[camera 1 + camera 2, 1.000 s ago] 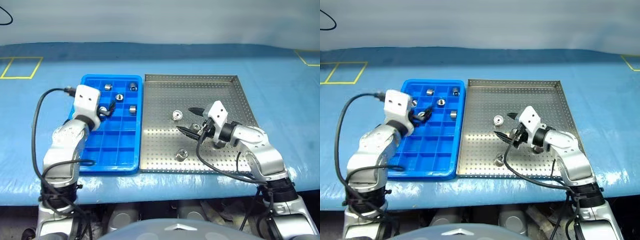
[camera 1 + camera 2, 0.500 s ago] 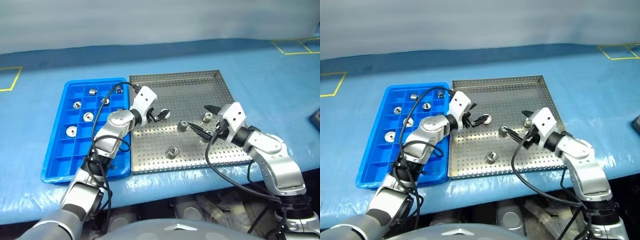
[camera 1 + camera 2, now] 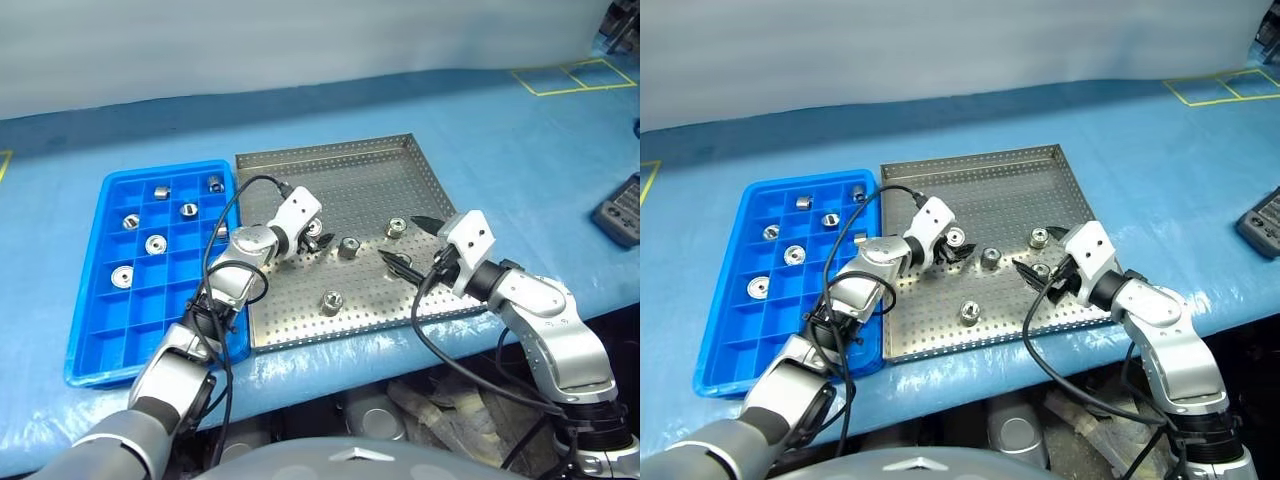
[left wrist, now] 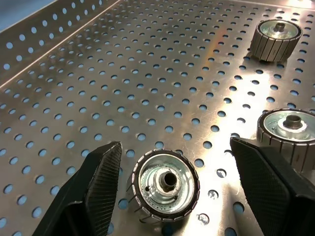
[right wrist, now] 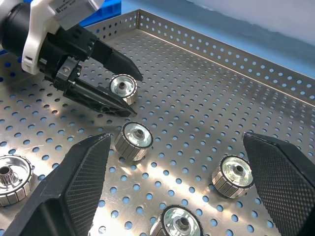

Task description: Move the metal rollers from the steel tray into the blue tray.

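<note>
Steel tray (image 3: 370, 165) with five metal rollers (image 3: 969, 312); blue tray (image 3: 95, 340), seven.

My left tool (image 4: 172, 191) hangs low over the perforated steel tray (image 4: 98, 88), its two black fingers (image 4: 91, 189) spread wide either side of one metal roller (image 4: 166, 184) standing hole-up. A second roller (image 4: 290, 133) sits just beside the other finger, a third (image 4: 275, 38) farther off.
</note>
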